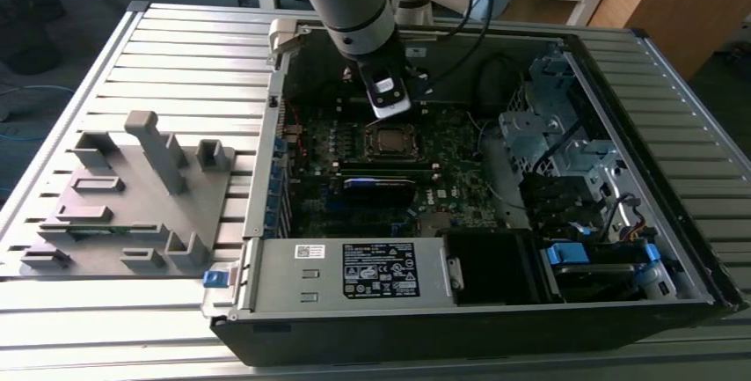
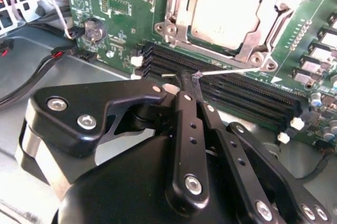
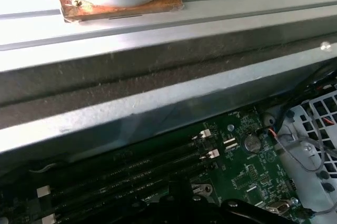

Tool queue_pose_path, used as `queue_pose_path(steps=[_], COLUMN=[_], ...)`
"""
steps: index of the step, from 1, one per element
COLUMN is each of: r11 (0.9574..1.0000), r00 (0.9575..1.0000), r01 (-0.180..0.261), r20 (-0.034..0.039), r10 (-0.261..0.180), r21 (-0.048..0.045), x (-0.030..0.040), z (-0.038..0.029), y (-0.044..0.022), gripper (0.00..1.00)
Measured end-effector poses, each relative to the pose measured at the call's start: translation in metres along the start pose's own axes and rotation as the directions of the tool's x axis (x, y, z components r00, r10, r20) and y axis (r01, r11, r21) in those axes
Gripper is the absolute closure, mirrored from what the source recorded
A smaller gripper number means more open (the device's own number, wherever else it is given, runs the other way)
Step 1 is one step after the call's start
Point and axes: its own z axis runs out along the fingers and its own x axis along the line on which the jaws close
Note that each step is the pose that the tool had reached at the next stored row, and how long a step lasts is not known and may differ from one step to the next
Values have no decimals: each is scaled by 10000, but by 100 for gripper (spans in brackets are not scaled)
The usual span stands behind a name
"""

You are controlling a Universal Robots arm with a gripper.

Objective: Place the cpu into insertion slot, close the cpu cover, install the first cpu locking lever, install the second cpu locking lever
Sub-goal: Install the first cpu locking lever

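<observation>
Beneath one cpu cover (image 2: 224, 16) sits one cpu (image 2: 225, 9); the gripper (image 2: 185, 79) seems pressed together.

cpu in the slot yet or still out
In. The cpu lies flat in the insertion slot, its silver top showing through the cpu cover frame around it in the second wrist view.

Robotics lab: slotted aluminium workbench (image 1: 141, 47)

From where I stand, two printed labels sit on the power supply (image 1: 352, 275), a large black one (image 1: 382, 269) and a small white one (image 1: 309, 252). Their print is too small to make out.
</observation>
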Motion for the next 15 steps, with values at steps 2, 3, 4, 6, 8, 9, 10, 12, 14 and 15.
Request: queue_pose_path(steps=[2,3,4,6,8,9,10,12,14,15], r11=[10000,10000,10000,10000,10000,10000,10000,10000,10000,10000], r00=[10000,10000,10000,10000,10000,10000,10000,10000,10000,10000], r01=[0,1,0,0,0,1,0,-4,-51,-86], r20=[-1,0,0,0,0,-1,-1,4,21,34], r10=[0,-1,0,0,0,-1,0,4,51,86], r21=[3,2,2,1,2,3,4,-2,15,26], x=[8,11,13,18,20,20,20,22,28,31], z=[27,39,48,65,72,72,73,81,93,101], y=[-11,-15,-19,-26,-29,-29,-30,-32,-34,-31], gripper=[89,89,89,89,89,89,89,89,89,89])
